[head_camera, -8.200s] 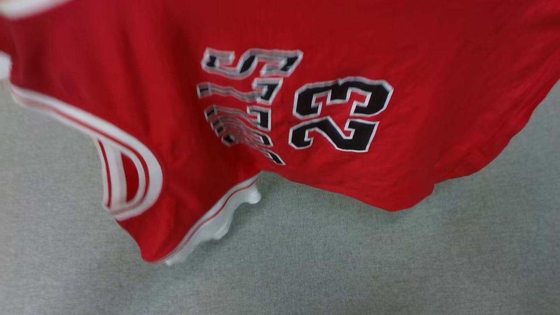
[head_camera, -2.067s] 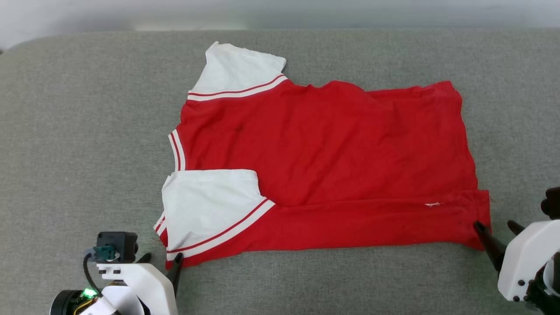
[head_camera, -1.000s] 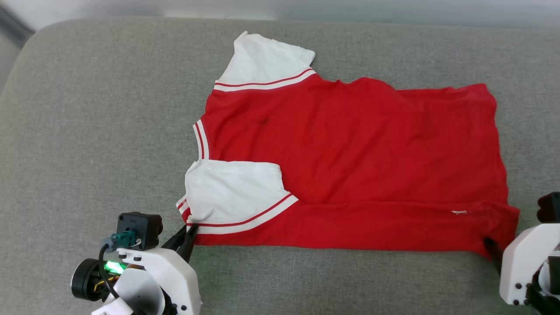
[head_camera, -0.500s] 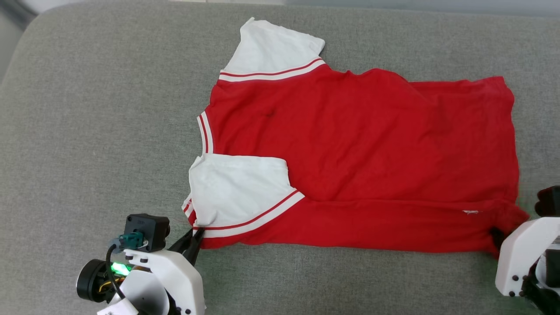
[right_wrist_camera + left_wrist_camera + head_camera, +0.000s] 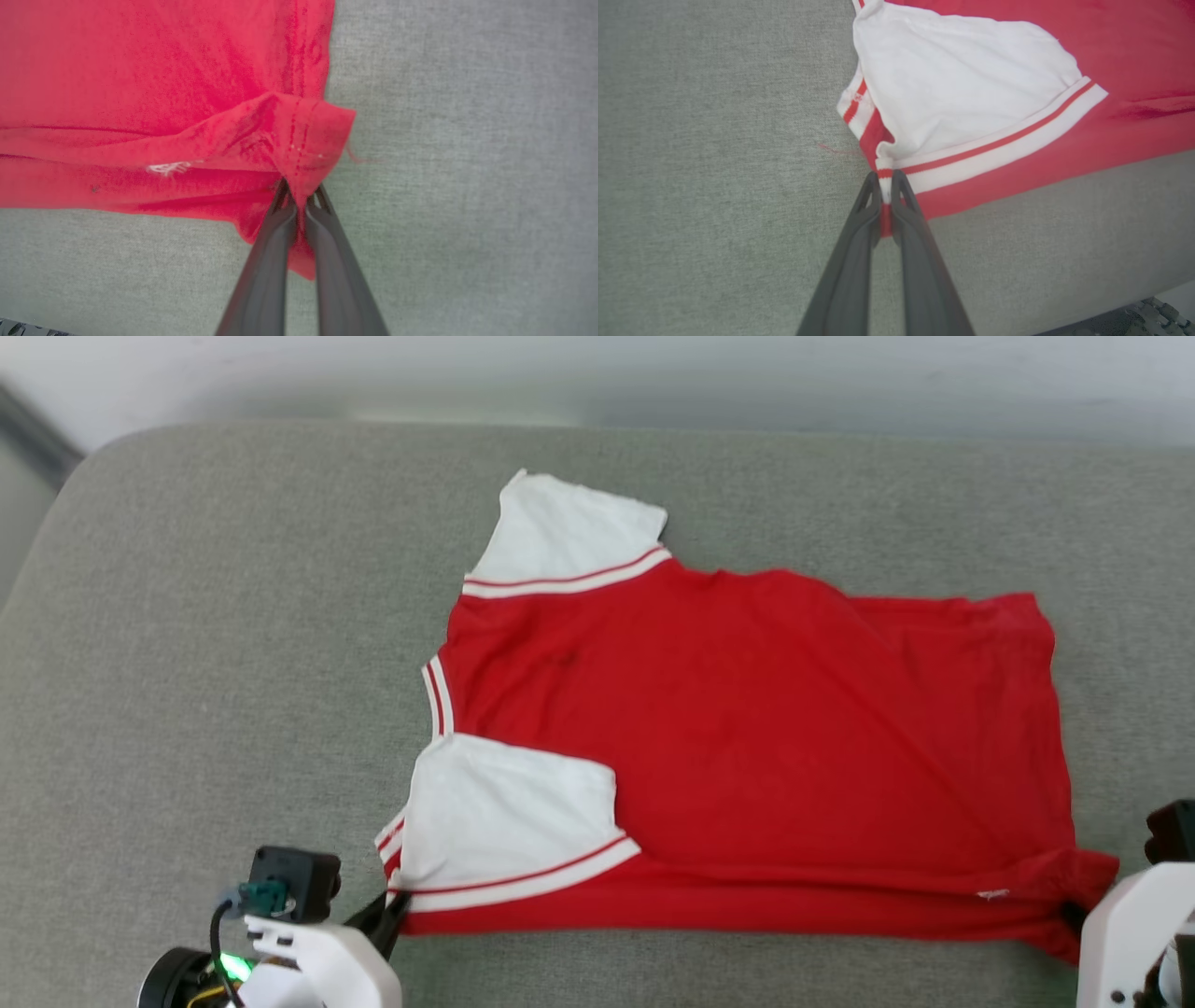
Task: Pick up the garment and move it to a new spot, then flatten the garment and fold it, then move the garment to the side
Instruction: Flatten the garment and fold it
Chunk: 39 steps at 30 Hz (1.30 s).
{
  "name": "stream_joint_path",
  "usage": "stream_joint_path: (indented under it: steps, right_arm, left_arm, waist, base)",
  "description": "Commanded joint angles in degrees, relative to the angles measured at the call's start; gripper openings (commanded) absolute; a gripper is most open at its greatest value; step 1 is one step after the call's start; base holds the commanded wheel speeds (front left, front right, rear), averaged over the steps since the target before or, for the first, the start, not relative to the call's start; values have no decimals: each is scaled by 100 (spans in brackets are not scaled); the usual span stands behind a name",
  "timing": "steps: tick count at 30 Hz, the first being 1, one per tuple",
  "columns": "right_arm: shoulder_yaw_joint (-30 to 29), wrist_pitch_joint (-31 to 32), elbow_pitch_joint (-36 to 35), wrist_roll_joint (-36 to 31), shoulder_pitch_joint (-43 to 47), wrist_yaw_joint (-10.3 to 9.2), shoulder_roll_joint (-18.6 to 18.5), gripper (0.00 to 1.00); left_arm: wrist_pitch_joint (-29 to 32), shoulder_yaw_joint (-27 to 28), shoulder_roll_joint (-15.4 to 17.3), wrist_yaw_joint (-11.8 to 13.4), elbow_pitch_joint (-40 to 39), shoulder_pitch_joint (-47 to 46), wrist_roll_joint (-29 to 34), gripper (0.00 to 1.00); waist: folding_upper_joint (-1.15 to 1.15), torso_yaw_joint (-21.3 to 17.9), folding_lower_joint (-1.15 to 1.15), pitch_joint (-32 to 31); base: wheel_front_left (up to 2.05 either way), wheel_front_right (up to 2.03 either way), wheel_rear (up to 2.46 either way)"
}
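The garment [image 5: 747,747] is a red T-shirt with white short sleeves and striped trim, lying plain side up across the grey cushion, collar to the left. Its near edge is folded over, with one white sleeve [image 5: 509,817] lying on top. My left gripper [image 5: 390,907] is shut on the near-left corner, and the left wrist view shows the striped trim [image 5: 999,147] pinched in my left gripper [image 5: 886,179]. My right gripper [image 5: 300,192] is shut on the near-right hem corner [image 5: 308,140], which is bunched up between the fingers.
The grey fabric cushion [image 5: 205,663] reaches well past the garment on the left and behind it. Its rounded far-left corner [image 5: 89,453] meets a pale wall. A dark floor patch [image 5: 1134,319] shows past the cushion's near edge.
My right gripper has shut on the near-right hem corner. The head camera has shifted, so the garment sits lower in the view. The left grip holds as before.
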Motion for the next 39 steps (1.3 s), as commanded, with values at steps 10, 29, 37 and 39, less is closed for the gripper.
stream_joint_path:
  steps: [10, 29, 37, 39]
  right_arm:
    - [-220, 275, -490, 156, 748, -8, 45, 0]
    - [129, -1323, -110, 301, 314, -6, -122, 100]
    - [260, -3100, -391, 412, 45, -6, -53, 100]
    - [341, -3511, -449, 390, 40, -6, -54, 100]
  left_arm:
    - [145, -165, 209, 107, -183, 745, -106, 0]
    - [-1136, 160, -59, 7, 266, 431, 147, 100]
    - [-2754, 345, -262, -146, 246, 52, 761, 100]
    - [-3055, 343, -352, -171, 250, 12, 858, 100]
  waist:
    - [0, -254, -1, -208]
    - [0, -379, -1, -587]
    - [0, -440, -1, -728]
    - [0, -466, -1, -725]
  base:
    - [0, 0, 0]
    - [0, 0, 0]
    - [0, 0, 0]
    - [0, 0, 0]
